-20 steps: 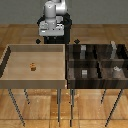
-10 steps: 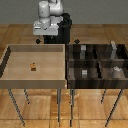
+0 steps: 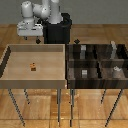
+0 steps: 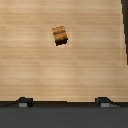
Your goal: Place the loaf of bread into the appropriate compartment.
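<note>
The large light tan wooden tray [image 3: 10, 70] fills the exterior view's left, with the dark brown striped-wood divided bin [image 3: 96, 62] touching it on the exterior view's right. Small grey cubes [image 3: 84, 73] and pale objects [image 3: 116, 70] sit in the bin's four square sections. The white arm's gripper [image 3: 37, 39] hangs above the tray's far edge; its fingertips [image 4: 23, 101] stand apart with nothing between them. The tiny orange-brown loaf of bread [image 4: 60, 34] lies alone on the tray floor, near its middle, well apart from the bin. No readable writing shows anywhere.
</note>
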